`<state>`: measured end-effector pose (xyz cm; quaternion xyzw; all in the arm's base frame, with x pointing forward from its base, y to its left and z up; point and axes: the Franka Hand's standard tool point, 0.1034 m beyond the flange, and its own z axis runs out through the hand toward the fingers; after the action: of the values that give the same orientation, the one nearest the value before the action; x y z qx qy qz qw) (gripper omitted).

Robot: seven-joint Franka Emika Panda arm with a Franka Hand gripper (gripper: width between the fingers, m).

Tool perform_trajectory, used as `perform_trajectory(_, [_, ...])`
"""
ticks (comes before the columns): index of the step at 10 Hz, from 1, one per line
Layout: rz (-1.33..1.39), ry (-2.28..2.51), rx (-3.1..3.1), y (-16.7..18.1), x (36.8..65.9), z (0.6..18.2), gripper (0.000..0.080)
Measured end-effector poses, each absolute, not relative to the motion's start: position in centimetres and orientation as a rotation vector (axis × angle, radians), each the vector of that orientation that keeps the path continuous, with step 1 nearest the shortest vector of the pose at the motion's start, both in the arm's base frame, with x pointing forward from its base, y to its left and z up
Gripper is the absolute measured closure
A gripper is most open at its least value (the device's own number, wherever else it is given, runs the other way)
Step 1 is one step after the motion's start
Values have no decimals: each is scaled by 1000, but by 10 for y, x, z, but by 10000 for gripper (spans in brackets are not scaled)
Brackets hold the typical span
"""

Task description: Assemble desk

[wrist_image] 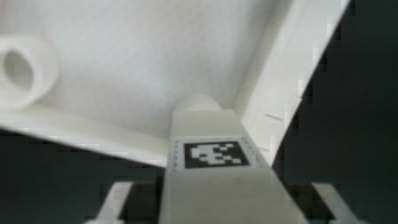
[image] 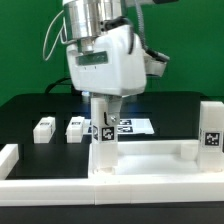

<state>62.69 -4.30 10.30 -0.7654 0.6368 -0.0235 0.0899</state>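
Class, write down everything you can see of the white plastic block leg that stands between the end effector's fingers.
The white plastic block leg is a small, plain, matt post with flat faces. One face carries a black-and-white square tag. It stands upright, with its upper end between the fingers of the end effector; they press on it. Its lower end meets the wide white rimmed desk top at the exterior view's left end, close to the raised rim.

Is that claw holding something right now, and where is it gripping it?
Yes: the gripper pinches a white desk leg by its upper end, upright.
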Motion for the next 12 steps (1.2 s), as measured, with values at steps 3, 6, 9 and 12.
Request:
perform_trajectory(3, [-57,1945,-2215,-42,627,102,505])
perform_trajectory(6, [-62,1525,-2549,-41,624,104,178])
perform_trajectory(9, [-76,1137,-2769,-41,614,99,151])
perform_trajectory(12, [-110,580,-2977,-45,616,102,150])
